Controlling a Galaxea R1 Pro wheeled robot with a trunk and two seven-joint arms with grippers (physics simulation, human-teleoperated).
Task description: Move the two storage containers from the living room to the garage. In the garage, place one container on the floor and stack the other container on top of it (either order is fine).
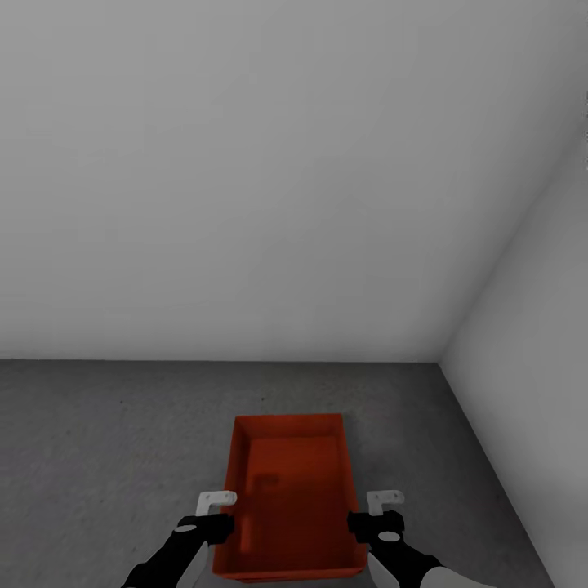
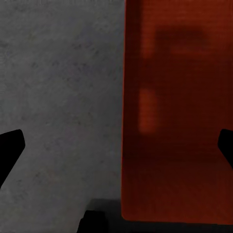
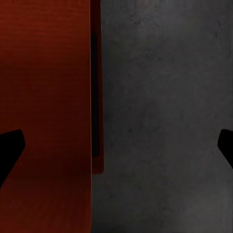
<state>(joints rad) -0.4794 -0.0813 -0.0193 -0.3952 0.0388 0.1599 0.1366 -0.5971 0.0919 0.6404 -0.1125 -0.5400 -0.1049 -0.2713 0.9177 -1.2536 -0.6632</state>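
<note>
Left arm [image 1: 175,555]: glossy black shell with a white panel along its inner side and a small pale oval mark near the wrist.
Right arm [image 1: 404,555]: black, rounded, with a pale oval mark and a white patch lower down.
Wrist brackets [image 1: 216,500]: white, L-shaped, two small screw holes each.
Fingers [image 2: 10,148]: flat black wedges with blunt tips.

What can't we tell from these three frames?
- Whether the container rests on the floor or is carried: no view shows its underside.
- Left tool and right tool contact with the walls: wrist views show wide-apart fingertips straddling the walls, gaps unclear.
</note>
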